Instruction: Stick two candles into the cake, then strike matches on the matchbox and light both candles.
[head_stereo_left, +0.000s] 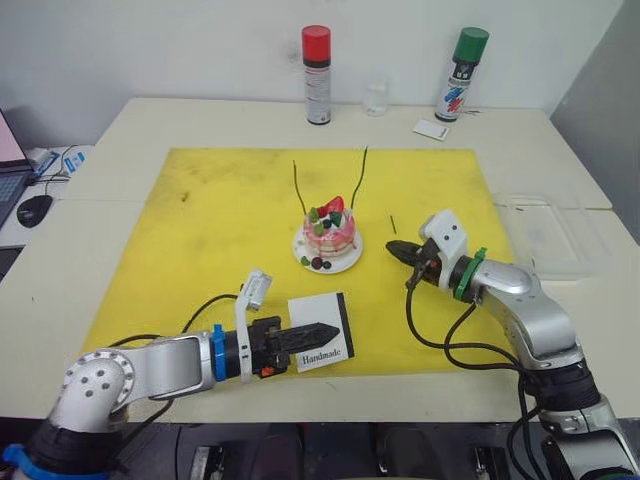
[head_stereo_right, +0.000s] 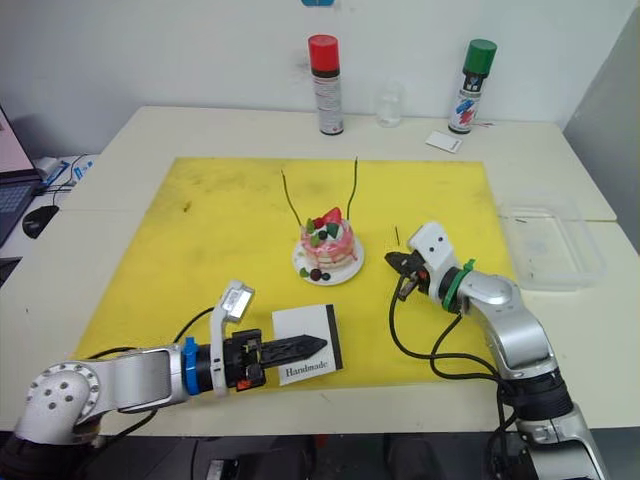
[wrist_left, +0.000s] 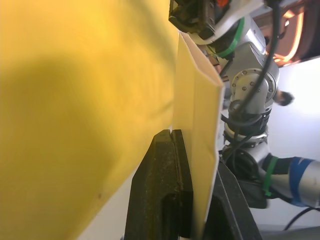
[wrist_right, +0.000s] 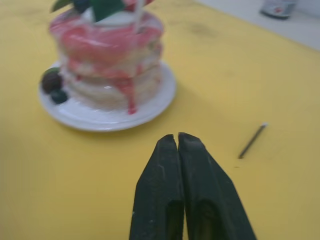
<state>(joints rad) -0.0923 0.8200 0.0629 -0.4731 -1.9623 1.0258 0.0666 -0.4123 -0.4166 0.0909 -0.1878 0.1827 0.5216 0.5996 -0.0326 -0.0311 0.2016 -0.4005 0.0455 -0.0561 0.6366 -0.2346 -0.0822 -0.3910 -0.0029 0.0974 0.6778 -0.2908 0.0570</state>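
Observation:
The pink-and-white cake (head_stereo_left: 330, 236) sits on its small white plate (head_stereo_left: 303, 255) in the middle of the yellow mat. Two thin green candles stand in it, the left candle (head_stereo_left: 299, 187) and the right candle (head_stereo_left: 359, 176), both leaning slightly outward. No flame shows on either. My left gripper (head_stereo_left: 325, 329) is shut on the white matchbox (head_stereo_left: 322, 335), holding it near the mat's front edge; its edge (wrist_left: 200, 125) sits between the fingers. My right gripper (head_stereo_left: 392, 248) is shut, just right of the plate, with nothing seen between its fingers (wrist_right: 176, 150). One dark match (wrist_right: 252, 141) lies on the mat beside it.
A red-capped spray can (head_stereo_left: 317, 75), a clear cup (head_stereo_left: 376, 98), a green-capped can (head_stereo_left: 462, 75) and a small white card (head_stereo_left: 431, 130) stand along the table's back. A clear plastic tray (head_stereo_left: 550, 235) lies at the right; a mouse (head_stereo_left: 33, 210) at the far left.

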